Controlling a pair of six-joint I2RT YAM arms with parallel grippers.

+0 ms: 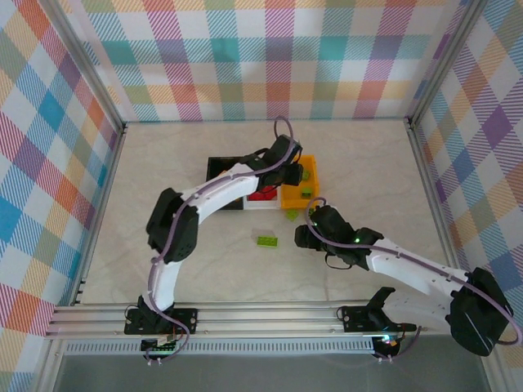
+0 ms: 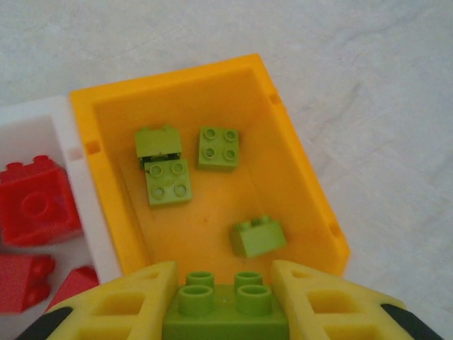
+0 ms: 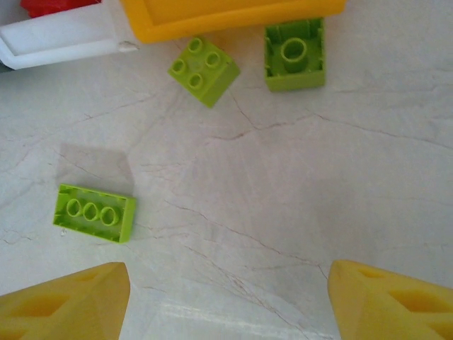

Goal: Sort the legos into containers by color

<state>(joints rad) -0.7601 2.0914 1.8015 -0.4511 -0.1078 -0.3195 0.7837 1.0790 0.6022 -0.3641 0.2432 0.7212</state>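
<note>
Over the orange-yellow bin [image 2: 170, 74] hangs the left gripper [image 2: 225, 273], its yellow fingers pinching a lime green brick [image 2: 225, 312], studs up, right above the bin's open mouth. That makes sense: four green bricks [image 2: 218, 147] already lie on its floor, so green goes in this one, and I'd say a release from there drops the brick among them. Next door, touching the orange wall, the white bin [image 2: 67, 134] holds the red bricks [image 2: 35, 202], so colours are being kept apart.

Down on the table [image 3: 283, 198], the right gripper [image 3: 228, 273] hovers low with its fingers spread wide and nothing between them. It faces three loose greens: a long brick [image 3: 94, 212] lying upside down nearer to it, a square brick [image 3: 204, 69] just beside the bins, and another upturned brick [image 3: 295, 55] close to the orange rim. My guess is it's lining up for one of them. From above, the black bin [image 1: 221, 175] sits on the far side of the white one.
</note>
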